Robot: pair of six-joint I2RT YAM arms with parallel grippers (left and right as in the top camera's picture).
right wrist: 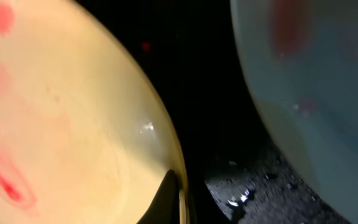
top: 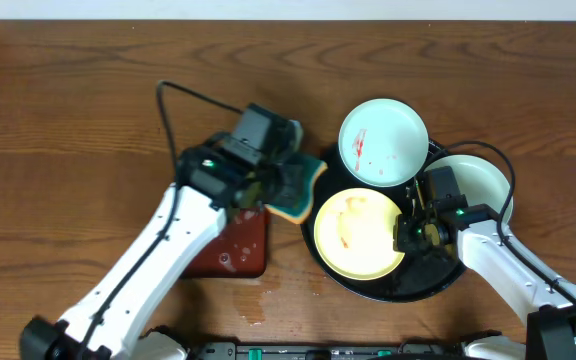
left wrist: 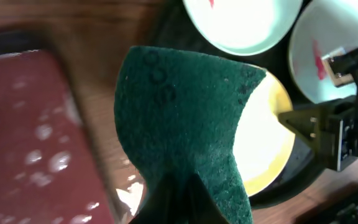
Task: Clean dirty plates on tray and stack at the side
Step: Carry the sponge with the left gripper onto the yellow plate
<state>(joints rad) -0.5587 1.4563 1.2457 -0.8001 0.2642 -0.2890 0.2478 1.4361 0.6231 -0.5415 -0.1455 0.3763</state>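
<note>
Sponge [left wrist: 185, 124]: filling the left wrist view, green scouring face up, creasing where the left gripper [top: 280, 182] is clamping it; hanging over the gap between the red-brown tray [top: 233, 250] and the black tray [top: 438, 282], not touching any plate
Left jaws: squeezing tight on the sponge, nothing else held
Wet patch: water drops are beading on the red-brown tray under the left arm
Right gripper [top: 408, 226]: sitting at the right rim of the yellow plate [top: 353, 235], jaws pressed together and, from the right wrist view, pinching that rim
Yellow plate: lying front left on the black tray, red smears showing on its left part, just beside the sponge
Step in hand: reading it as steadying the yellow plate for a wipe; sponge should be coming down flat on the smears and scrubbing toward the pinned rim, so the plate is not sliding out of the pinch; light pressure, as the tray floor is looking wet
Mint plate [top: 383, 140]: sitting at the tray's far edge, red streaks on it
White plate [top: 473, 180]: lying at the right, half hidden by the right arm
Side: tabletop [top: 68, 120] is waiting; no plate stacked there yet
</note>
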